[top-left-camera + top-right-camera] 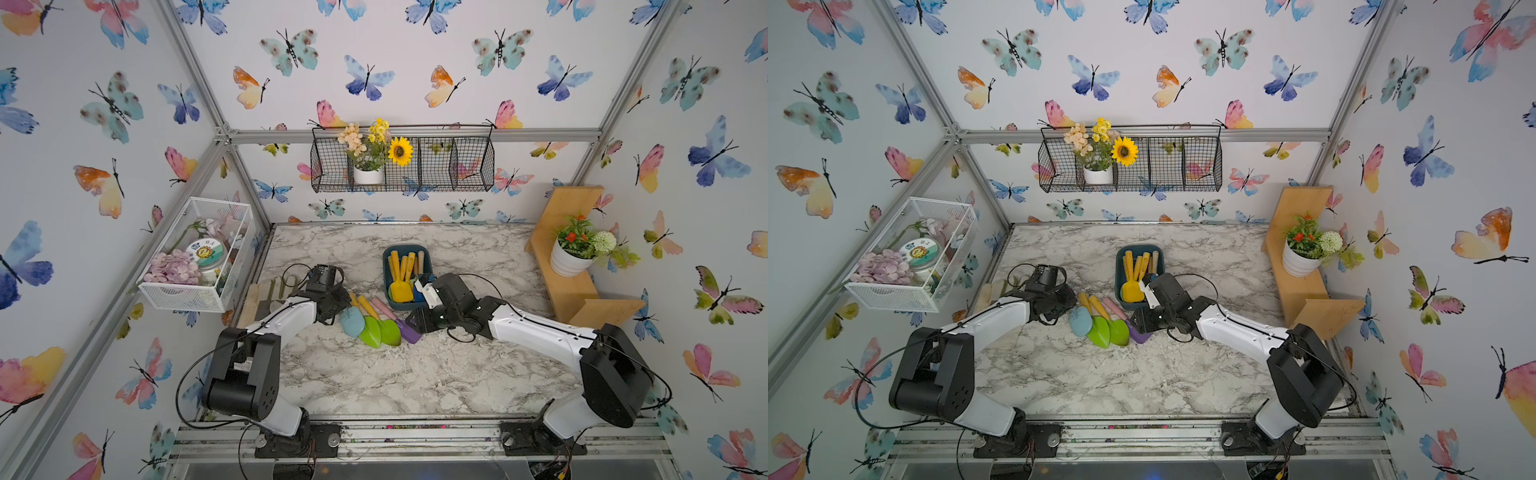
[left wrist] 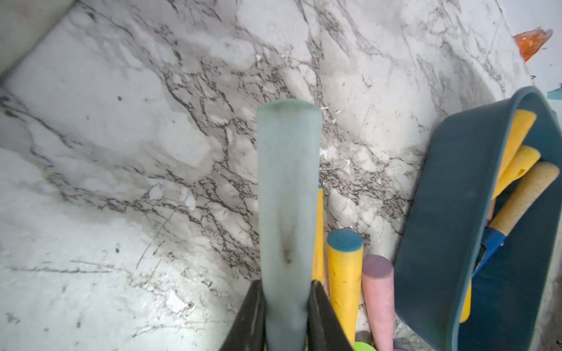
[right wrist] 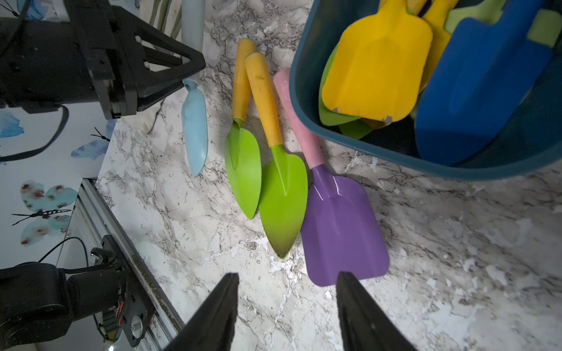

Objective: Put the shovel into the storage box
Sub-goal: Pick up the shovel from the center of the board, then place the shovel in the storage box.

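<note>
My left gripper is shut on the pale blue handle of a light blue shovel. Its blade lies just left of the other shovels on the table and shows on edge in the right wrist view. The dark teal storage box stands behind them and holds yellow and blue shovels. Two green shovels and a purple shovel lie side by side beside the box. My right gripper hangs open and empty over the purple blade's end.
A white wire basket hangs on the left wall. On the back wall is a black wire basket with flowers. A wooden shelf with a potted plant stands at the right. Small tools lie at the table's left edge.
</note>
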